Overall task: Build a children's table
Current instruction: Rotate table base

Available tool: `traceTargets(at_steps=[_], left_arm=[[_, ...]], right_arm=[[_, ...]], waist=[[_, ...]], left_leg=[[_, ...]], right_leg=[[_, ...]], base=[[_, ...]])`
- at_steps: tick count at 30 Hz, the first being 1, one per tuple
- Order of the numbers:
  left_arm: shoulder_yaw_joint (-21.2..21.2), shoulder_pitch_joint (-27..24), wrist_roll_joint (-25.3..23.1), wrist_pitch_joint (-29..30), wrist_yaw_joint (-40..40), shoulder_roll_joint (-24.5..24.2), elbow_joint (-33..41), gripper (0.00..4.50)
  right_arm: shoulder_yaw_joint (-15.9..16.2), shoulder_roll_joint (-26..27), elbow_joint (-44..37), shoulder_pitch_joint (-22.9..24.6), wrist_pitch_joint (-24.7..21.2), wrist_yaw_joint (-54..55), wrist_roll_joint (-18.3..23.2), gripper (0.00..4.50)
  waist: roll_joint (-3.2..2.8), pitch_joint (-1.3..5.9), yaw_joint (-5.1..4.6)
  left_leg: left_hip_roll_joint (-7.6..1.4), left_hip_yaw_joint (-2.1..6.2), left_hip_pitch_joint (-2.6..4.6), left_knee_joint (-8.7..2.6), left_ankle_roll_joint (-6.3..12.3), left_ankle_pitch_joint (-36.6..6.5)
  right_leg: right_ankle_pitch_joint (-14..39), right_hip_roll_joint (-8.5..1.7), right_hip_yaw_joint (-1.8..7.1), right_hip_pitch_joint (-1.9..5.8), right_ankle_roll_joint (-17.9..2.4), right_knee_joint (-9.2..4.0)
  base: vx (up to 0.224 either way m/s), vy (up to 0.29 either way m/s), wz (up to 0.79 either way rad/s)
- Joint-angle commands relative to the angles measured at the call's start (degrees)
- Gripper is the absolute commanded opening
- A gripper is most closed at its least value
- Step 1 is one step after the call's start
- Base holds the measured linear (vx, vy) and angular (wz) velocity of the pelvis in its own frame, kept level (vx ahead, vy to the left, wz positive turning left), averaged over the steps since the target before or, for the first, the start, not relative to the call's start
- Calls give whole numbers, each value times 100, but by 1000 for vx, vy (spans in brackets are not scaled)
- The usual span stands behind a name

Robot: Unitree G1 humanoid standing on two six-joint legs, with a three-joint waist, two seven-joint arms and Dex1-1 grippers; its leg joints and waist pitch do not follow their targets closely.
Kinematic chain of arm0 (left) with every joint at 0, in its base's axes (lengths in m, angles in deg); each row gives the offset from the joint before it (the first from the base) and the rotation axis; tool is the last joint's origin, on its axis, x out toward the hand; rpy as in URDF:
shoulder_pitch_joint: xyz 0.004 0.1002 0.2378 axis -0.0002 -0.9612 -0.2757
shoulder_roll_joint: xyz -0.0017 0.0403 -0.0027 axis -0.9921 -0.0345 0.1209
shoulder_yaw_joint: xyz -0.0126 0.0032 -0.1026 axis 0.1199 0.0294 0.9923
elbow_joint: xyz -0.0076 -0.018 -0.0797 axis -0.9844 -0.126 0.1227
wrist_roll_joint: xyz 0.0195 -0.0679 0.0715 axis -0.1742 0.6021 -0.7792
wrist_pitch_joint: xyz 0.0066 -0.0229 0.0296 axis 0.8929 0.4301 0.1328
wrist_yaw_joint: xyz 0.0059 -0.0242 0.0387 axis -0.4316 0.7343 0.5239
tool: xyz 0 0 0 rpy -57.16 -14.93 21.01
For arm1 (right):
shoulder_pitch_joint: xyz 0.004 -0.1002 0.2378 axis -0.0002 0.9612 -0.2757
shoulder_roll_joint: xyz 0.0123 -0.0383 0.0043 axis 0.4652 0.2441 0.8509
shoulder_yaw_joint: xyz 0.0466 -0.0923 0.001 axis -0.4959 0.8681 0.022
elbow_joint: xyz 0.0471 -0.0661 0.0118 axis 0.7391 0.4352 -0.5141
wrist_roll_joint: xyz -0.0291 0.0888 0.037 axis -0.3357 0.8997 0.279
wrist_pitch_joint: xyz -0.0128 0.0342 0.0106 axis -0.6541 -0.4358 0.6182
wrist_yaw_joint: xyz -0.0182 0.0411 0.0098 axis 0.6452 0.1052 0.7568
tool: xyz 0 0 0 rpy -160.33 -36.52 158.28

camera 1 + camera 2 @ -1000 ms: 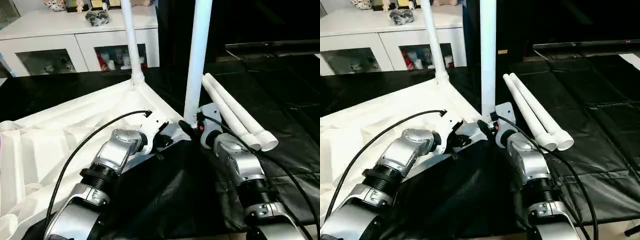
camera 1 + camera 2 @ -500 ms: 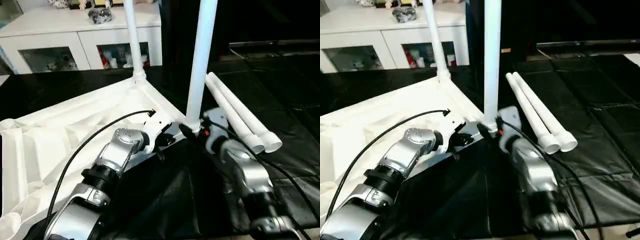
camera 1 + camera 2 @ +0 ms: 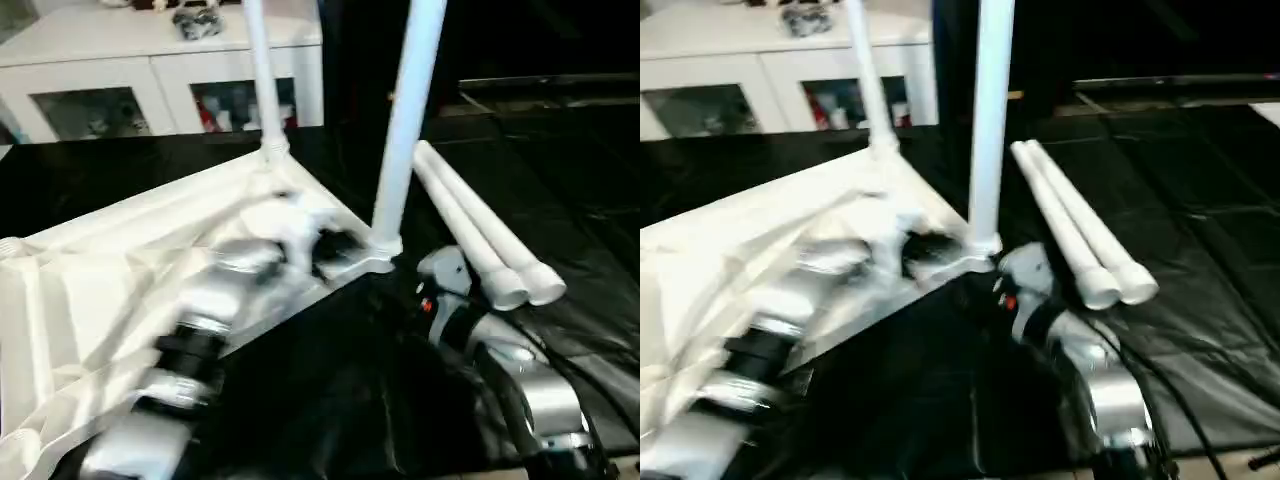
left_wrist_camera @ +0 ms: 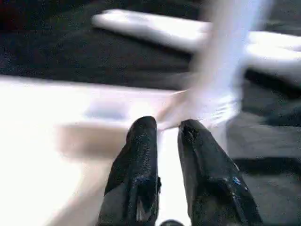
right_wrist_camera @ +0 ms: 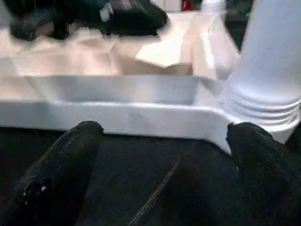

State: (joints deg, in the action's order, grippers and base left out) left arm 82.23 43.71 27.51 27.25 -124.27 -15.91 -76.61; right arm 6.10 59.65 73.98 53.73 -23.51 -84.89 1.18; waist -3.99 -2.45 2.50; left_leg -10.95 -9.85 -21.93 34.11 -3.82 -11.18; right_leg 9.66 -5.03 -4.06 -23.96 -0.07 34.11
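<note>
So, working from the left: the table top is lying upside down on the black sheet, ribbed underside up, and two legs are already stood in its sockets, the far leg at the back corner and the near leg at the corner closest to the right arm.

The left gripper was pinched shut a second ago; now a narrow gap can be seen between its fingers in the left wrist view, with nothing held in it, and the arm is blurred over the table top.

Further right, the near leg's base was being worked by the right gripper a second ago. That gripper has since been pulled back from the socket and its jaws are spread wide with nothing between them. The leg is left standing by itself, so it's probably seated. Half the legs look done.

On the right, the two spare legs are lying side by side on the sheet, touching each other, just beside that corner. One of those is presumably up next.

Room-wise: a white cabinet with glass doors is against the back, top left, with small stuff on top that can't be made out.
</note>
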Motion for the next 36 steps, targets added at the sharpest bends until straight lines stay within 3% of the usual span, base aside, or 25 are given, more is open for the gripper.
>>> traceTargets(at_steps=[1,3,4,6,10,14,17,22,24,27,30,36], left_arm=[[295,-17,-37,100,216,-279,102,95],[481,-11,-97,181,367,-536,88,67],[703,-26,-234,281,638,-984,63,67],[708,-58,-427,310,758,-1286,3,48],[564,-233,-1045,498,1016,-2157,-230,27],[453,-335,-1338,642,1284,-2534,-430,6],[171,-508,-1659,811,1367,-2839,-586,6],[16,-727,-1674,1101,990,-2929,-503,6],[-15,-749,-1673,1143,924,-2928,-480,6],[-315,-922,-1633,1084,470,-3002,-465,6],[-485,-1110,-1409,1122,-114,-2943,-281,6],[-852,-1515,-1021,1063,-1200,-3050,504,6]], right_arm=[[197,-15,-150,-52,-133,-111,-18,450],[276,-32,-121,-86,-209,-109,-68,450],[379,-67,-103,-120,-351,-91,-119,450],[408,-81,-69,-143,-429,-78,-146,450],[515,-123,159,-287,-533,-51,-282,450],[615,-115,349,-463,-665,32,-356,450],[615,-22,410,-550,-851,180,-313,450],[575,107,369,-564,-917,271,-283,450],[603,97,392,-583,-924,290,-306,450],[728,78,603,-704,-1000,379,-441,450],[707,176,1105,-985,-1149,699,-612,450],[730,261,1573,-1251,-851,823,-723,450]], waist=[[79,334,30],[107,338,40],[95,344,43],[114,353,37],[79,379,34],[70,362,44],[46,341,101],[80,330,97],[66,335,107],[78,318,89],[75,320,74],[71,315,74]], left_leg=[[-156,51,59,-426,374,-1135],[-157,58,60,-426,335,-1088],[-155,63,48,-426,324,-1014],[-156,68,50,-422,312,-887],[-157,69,90,-392,297,-648],[-157,50,110,-397,240,-711],[-170,60,124,-431,74,-1040],[-168,66,125,-457,-49,-1204],[-172,71,139,-458,-80,-1242],[-159,77,121,-475,-109,-1328],[-158,79,147,-478,-175,-1440],[-177,79,175,-481,-198,-1508]], right_leg=[[1789,-266,203,320,-979,-454],[1616,-259,207,320,-1015,-414],[1491,-268,209,331,-1037,-388],[1277,-260,208,335,-1042,-366],[597,-249,213,323,-1226,-265],[527,-257,227,315,-1320,-278],[803,-273,242,312,-1271,-288],[930,-288,255,314,-1244,-304],[960,-291,260,309,-1247,-304],[1055,-293,261,327,-1234,-312],[1267,-317,274,312,-1256,-330],[1286,-327,283,304,-1292,-322]], base=[[0,0,0],[0,0,0],[0,0,0],[0,0,0],[0,0,0],[0,0,0],[0,0,0],[0,0,0],[0,0,0],[0,0,0],[0,0,0],[0,0,0]])
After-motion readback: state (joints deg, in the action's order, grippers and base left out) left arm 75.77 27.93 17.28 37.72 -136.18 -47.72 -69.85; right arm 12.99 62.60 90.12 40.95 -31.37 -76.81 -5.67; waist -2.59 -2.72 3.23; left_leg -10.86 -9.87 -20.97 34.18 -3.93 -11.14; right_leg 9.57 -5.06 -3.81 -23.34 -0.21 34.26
